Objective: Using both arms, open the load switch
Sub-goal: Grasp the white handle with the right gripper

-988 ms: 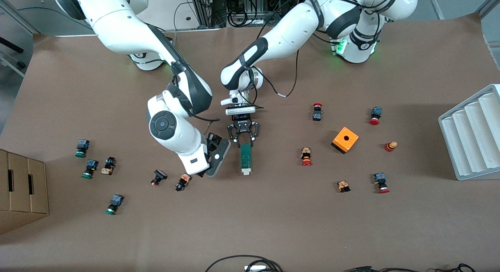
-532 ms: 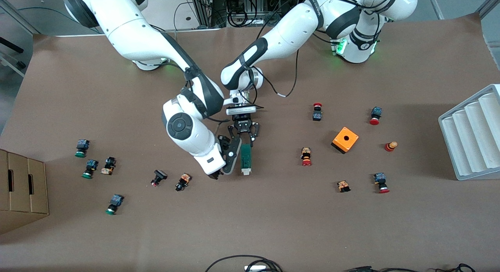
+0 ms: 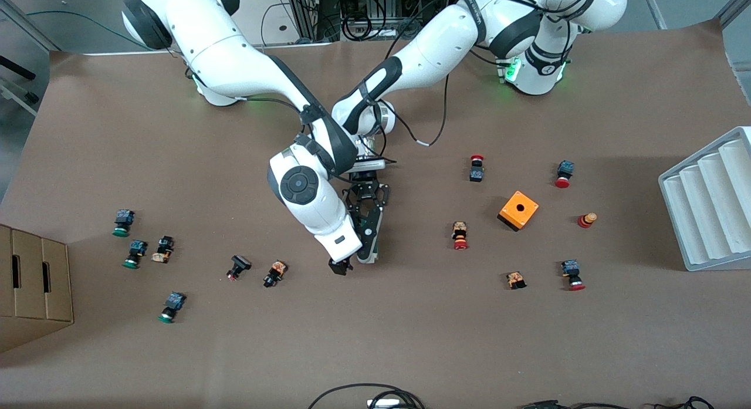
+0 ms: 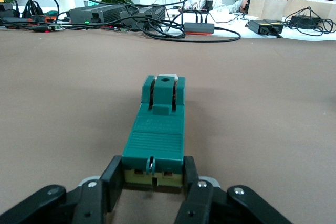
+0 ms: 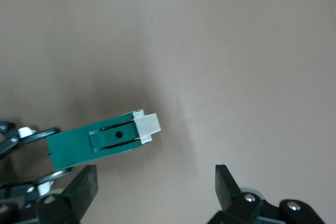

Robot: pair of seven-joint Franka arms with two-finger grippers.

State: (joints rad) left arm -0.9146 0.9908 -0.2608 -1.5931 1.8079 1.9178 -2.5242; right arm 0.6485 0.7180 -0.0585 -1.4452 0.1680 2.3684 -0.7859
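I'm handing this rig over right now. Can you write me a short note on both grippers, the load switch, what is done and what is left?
Left gripper: shut on the load switch, holding one end of it just above the table at mid-table.
Right gripper: open, hovering over the switch's free end, where the white sliding piece sticks out.
Done: switch held by the left arm.
Left: right gripper takes the white piece and opens the switch; it looks unopened.

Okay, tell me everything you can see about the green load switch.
The load switch is a narrow dark-green block, plastic by its look, held just above the brown table near the middle. It has a ribbed top, a raised piece with a hole, and a white piece at the free end. The left gripper is shut on its other end; the open right gripper hovers over it.
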